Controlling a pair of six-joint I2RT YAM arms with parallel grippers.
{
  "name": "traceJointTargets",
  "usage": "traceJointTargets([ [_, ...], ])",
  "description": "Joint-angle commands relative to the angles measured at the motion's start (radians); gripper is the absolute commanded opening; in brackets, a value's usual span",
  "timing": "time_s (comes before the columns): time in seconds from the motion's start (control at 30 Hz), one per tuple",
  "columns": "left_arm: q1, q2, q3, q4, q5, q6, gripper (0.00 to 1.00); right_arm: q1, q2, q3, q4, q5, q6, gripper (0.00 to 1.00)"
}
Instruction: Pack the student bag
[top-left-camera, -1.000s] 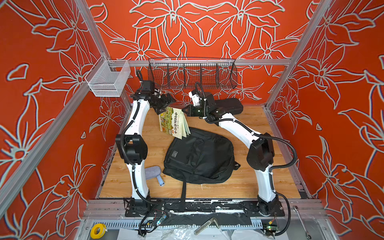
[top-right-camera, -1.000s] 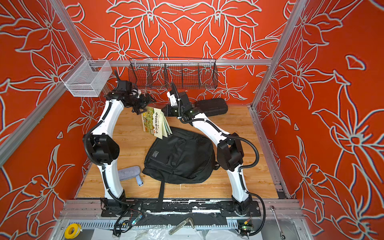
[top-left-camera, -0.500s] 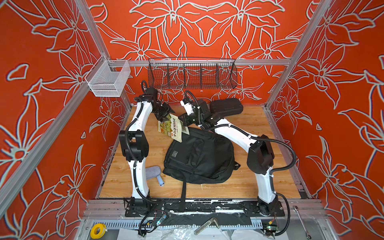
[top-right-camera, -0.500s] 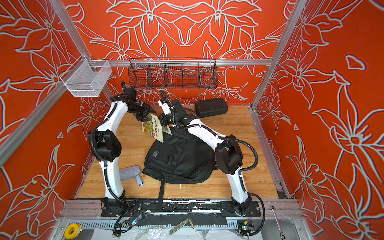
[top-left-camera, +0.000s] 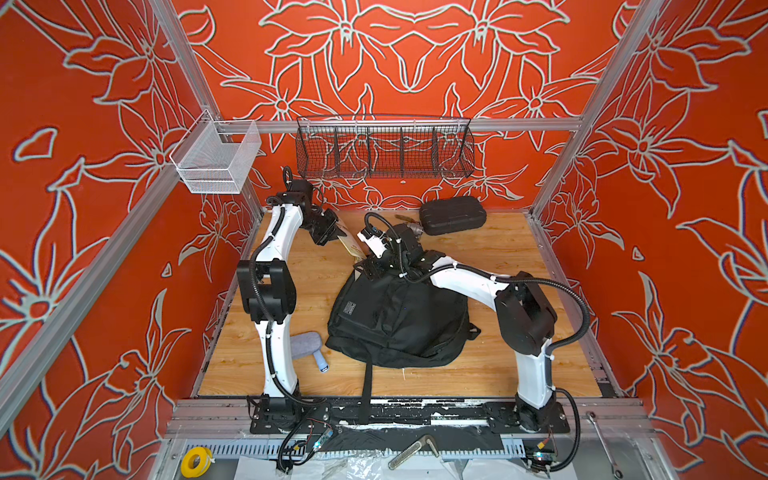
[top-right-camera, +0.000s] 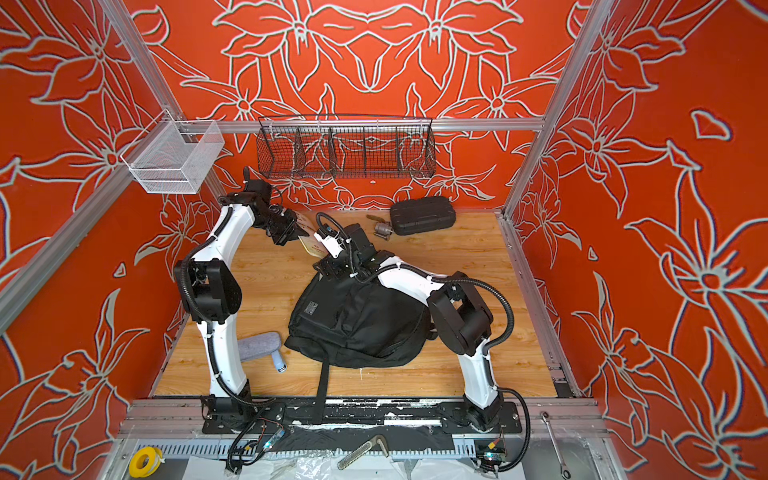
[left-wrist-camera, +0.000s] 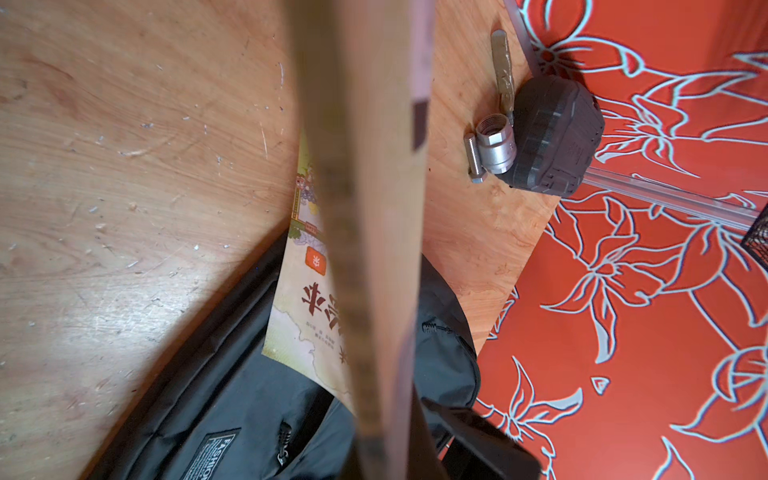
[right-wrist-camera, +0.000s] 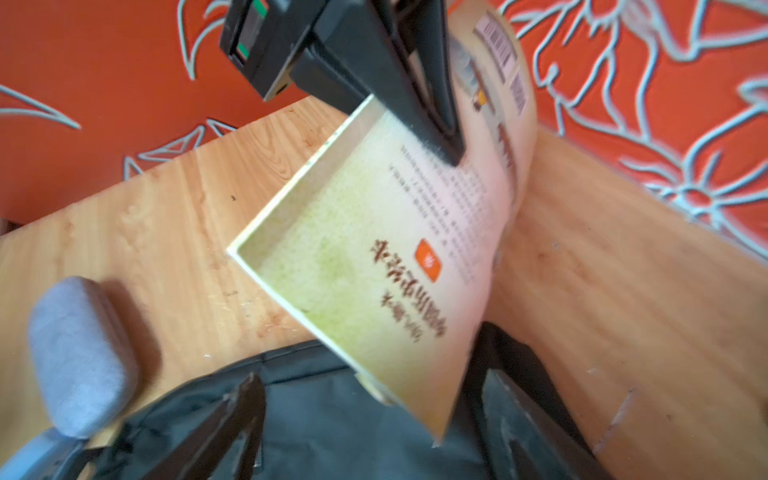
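The left gripper (right-wrist-camera: 432, 124) is clamped on the upper edge of a thin, glossy paperback book (right-wrist-camera: 386, 266), while the right gripper (right-wrist-camera: 374, 419) stands wide, its fingers (right-wrist-camera: 237, 419) spread at the bag's mouth without gripping. The soft black fabric bag (top-left-camera: 395, 316) lies at the centre of both top views on the scuffed wooden table (top-left-camera: 498, 257), the book's lower corner hanging over the bag. A second ago the left gripper was open and the right one held the book higher above the bag's upper left; the book has since changed grippers.
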Motion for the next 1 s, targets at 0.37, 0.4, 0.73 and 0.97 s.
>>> traceJointTargets([
  [0.37, -0.012, -0.107, -0.019, -0.034, 0.096, -0.046, 0.00, 0.018, 0.055, -0.023, 0.287, 0.134, 0.008, 0.65],
  [0.4, -0.013, -0.111, -0.020, -0.028, 0.106, -0.053, 0.00, 0.018, 0.049, -0.037, 0.311, 0.123, 0.016, 0.61],
  [0.73, -0.050, -0.220, -0.020, 0.088, 0.113, -0.060, 0.32, 0.005, -0.113, -0.107, 0.280, 0.137, 0.090, 0.00],
  [0.97, -0.167, -0.350, -0.003, 0.162, -0.110, 0.117, 0.87, -0.123, -0.308, -0.187, 0.124, 0.079, 0.347, 0.00],
])
